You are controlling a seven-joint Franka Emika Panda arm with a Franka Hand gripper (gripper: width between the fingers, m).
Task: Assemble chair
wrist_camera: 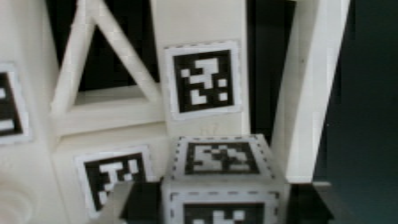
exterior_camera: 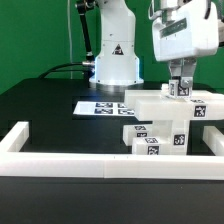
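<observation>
Chair [exterior_camera: 160, 118]: white tagged parts clustered on the black table near its front edge, just behind the front border rail [exterior_camera: 75, 160], toward the exterior view's right. The open back frame lies on top of the upright seat, so some parts look joined, and the chair shape is nearly complete; little assembly probably remains. Gripper [exterior_camera: 180, 88] is closed on a small tagged block [wrist_camera: 217, 175] at the frame's top. The marker board [exterior_camera: 100, 106] lies flat behind the cluster, by the arm's base [exterior_camera: 115, 68].

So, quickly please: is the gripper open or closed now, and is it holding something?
Gripper: closed on a small tagged white chair part, at the top of the chair's back frame.
</observation>
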